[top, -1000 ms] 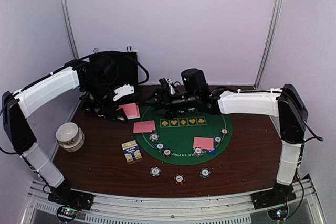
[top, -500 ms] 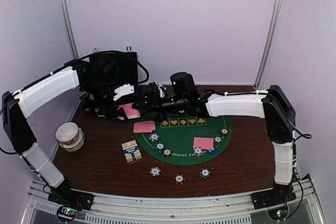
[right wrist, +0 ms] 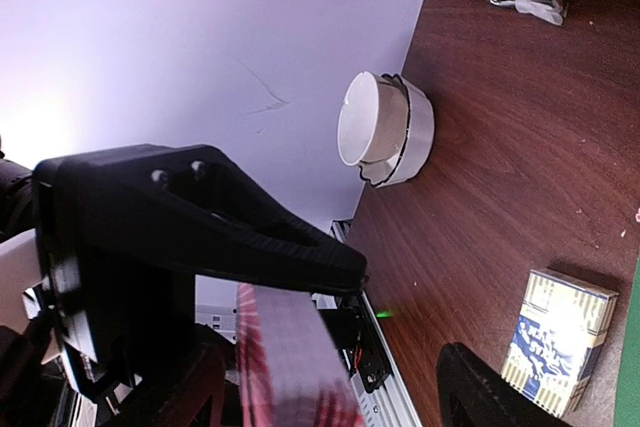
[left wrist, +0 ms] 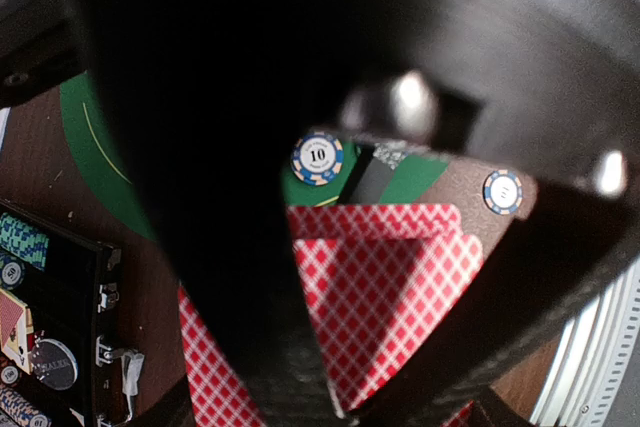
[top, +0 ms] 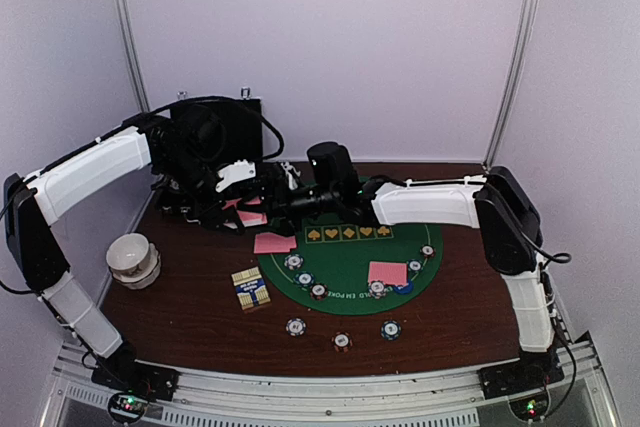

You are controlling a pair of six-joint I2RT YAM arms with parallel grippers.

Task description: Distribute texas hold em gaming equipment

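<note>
White bowl (top: pixel 133 255): far left of the wooden table (top: pixel 480 297), well apart from both arms. Black case (left wrist: pixel 85 277): at the far left corner, open, with chips in its tray. Left gripper (top: pixel 240 209): just in front of the case, clenched on a fanned stack of pink-backed playing cards (left wrist: pixel 400 287). In the left wrist view the red-checked backs spread out from between the two closed fingers. Card box (top: pixel 250 288): yellow and dark, lies flat on the wood at the left rim of the green mat (top: pixel 345 257). Right gripper (top: pixel 265 197): reaches across from the right and stands just beside the left gripper with its jaws released and wide. In the right wrist view the edge of the held stack sits between the two fingers, nearer the upper one; contact cannot be told. Loose cards, face down on the mat: one at the left edge (top: pixel 275 242), just in front of the grippers, one right of centre (top: pixel 387 272), well apart from them. Poker chips: several along the near edge of the mat, among them one at (top: pixel 305 279), and three on the bare wood in front of it (top: pixel 342 341). Blue disc button (top: pixel 403 288): just beside the right-hand loose card.
</note>
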